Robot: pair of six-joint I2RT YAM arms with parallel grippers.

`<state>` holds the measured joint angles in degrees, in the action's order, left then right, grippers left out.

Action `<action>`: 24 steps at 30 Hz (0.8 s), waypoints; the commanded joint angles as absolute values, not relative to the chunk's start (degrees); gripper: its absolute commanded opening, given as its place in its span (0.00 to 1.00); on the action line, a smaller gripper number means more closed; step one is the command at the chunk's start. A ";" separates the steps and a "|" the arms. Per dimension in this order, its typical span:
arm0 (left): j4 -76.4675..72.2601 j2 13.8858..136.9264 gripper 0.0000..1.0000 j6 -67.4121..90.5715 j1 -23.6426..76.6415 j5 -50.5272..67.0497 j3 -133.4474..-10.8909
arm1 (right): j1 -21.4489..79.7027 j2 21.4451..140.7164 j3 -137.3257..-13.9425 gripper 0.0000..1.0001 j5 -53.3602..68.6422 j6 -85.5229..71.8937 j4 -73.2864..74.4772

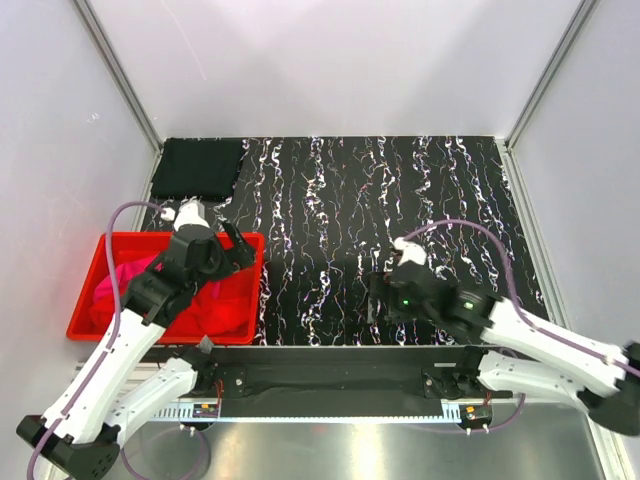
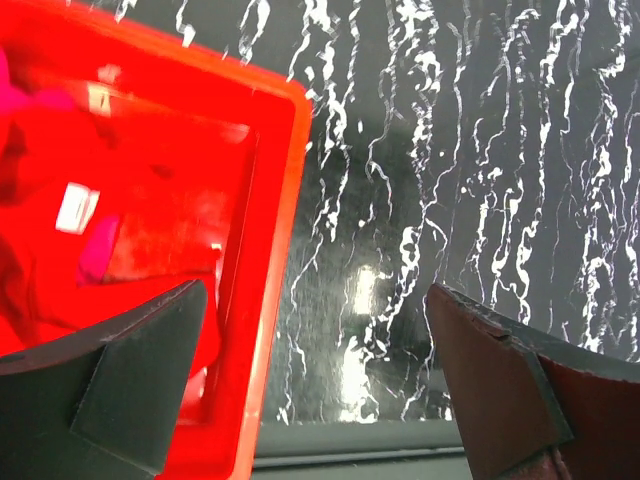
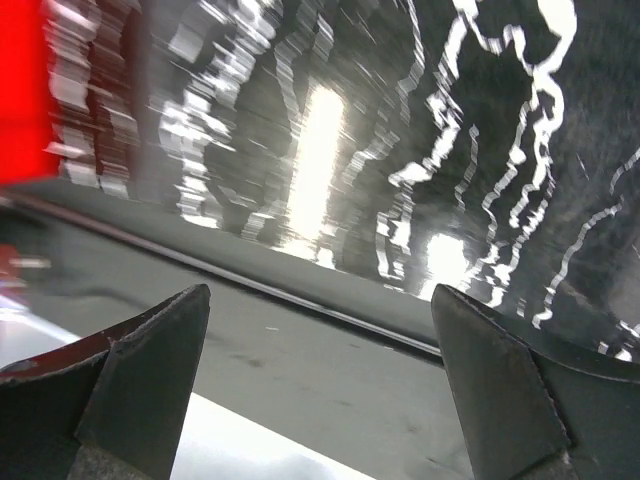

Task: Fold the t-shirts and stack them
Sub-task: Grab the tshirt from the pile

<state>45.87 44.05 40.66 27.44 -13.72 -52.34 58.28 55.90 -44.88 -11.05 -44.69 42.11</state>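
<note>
Pink t-shirt (image 1: 115, 282), red t-shirt (image 1: 226, 308) in bin (image 1: 120, 238); left fingers (image 2: 130, 370), right fingers (image 3: 135, 375) spread, empty.

In the top view the left arm (image 1: 150, 295) lies across the red bin (image 1: 130, 237) and hides the middle of the pink t-shirt (image 1: 112, 282) and part of the red t-shirt (image 1: 228, 312); where red cloth ends and bin wall begins cannot be told. The black t-shirt (image 1: 198, 167), upper left, shows no readable folds. In the left wrist view the red bin (image 2: 275, 230) is cut by the left edge. The right wrist view is smeared; its red patch (image 3: 22, 90), upper left, is cut off and cannot be identified.
</note>
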 commanded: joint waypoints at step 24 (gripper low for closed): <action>58.46 54.58 0.94 49.03 2.02 -17.74 -46.95 | 58.01 45.70 -40.96 1.00 -11.51 -44.21 32.09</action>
<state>59.48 53.89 45.25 2.63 -11.44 -48.75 58.24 46.46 -41.54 -12.29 -45.58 35.24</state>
